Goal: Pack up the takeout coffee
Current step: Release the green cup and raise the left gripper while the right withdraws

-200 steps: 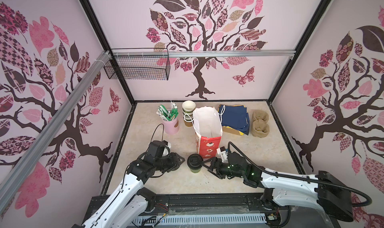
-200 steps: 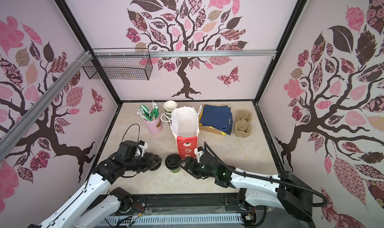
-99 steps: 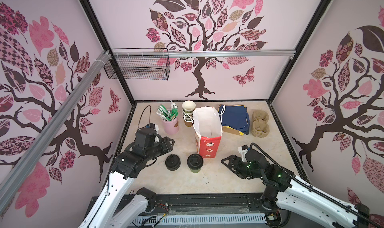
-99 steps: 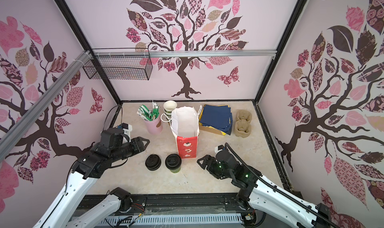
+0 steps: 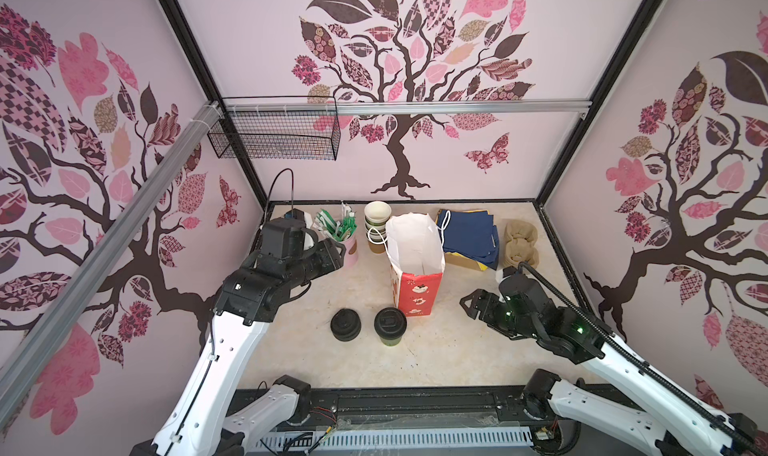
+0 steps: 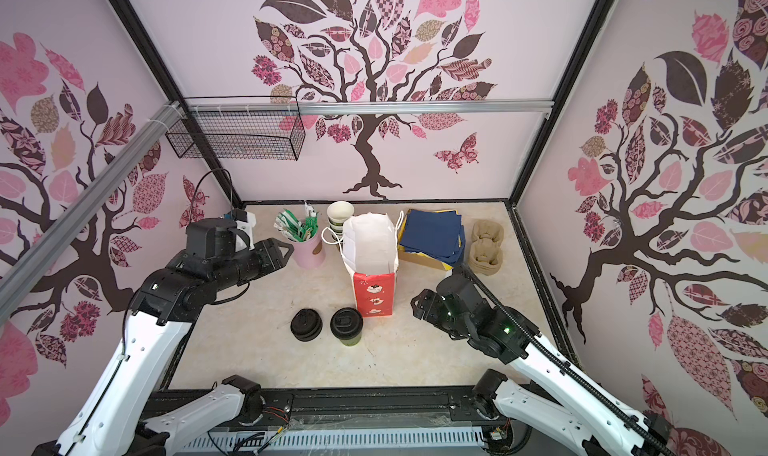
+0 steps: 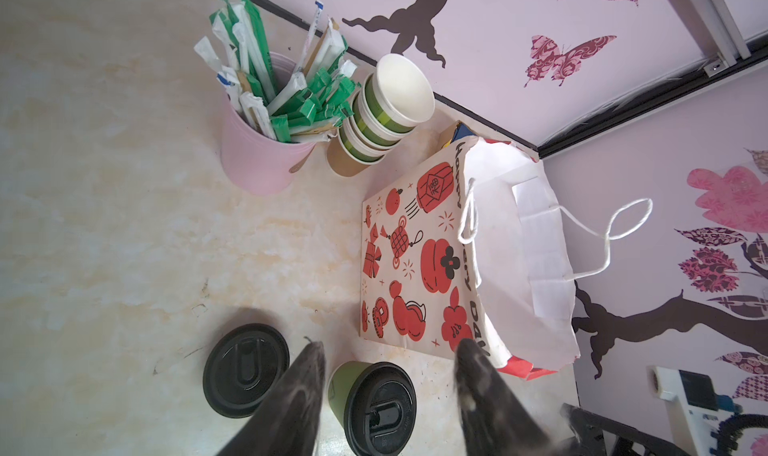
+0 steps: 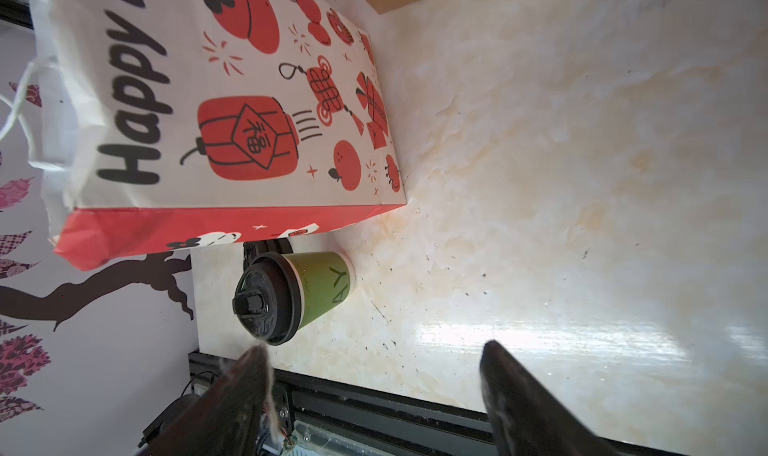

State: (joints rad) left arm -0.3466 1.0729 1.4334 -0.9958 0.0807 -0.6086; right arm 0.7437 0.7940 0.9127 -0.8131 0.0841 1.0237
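Note:
One takeout coffee (image 5: 390, 327) (image 6: 347, 326), a green paper cup under a black sip lid, stands upright just in front of the open white-and-red paper bag (image 5: 415, 262) (image 6: 372, 262). The left wrist view shows it (image 7: 376, 406) beside the bag (image 7: 415, 262); the right wrist view shows it (image 8: 299, 294) below the bag (image 8: 224, 100). My left gripper (image 5: 337, 248) (image 6: 284, 250) (image 7: 389, 348) hangs open and empty, raised behind and left of the cup. To the right of the bag, my right gripper (image 5: 467, 304) (image 6: 417, 304) (image 8: 374, 348) is open and empty.
A squat black stack of lids (image 5: 345, 325) (image 7: 246, 368) sits left of the cup. Along the back stand a pink cup of wrapped straws (image 6: 309, 254), a stack of empty cups (image 5: 377, 225), navy bags (image 5: 469, 233) and brown cup carriers (image 5: 520, 242). A wire basket (image 5: 274, 138) hangs high.
Both grippers have drawn away from the cup: the left up and back to the left, uncovering the lid stack, the right out to the right. The cup stayed put.

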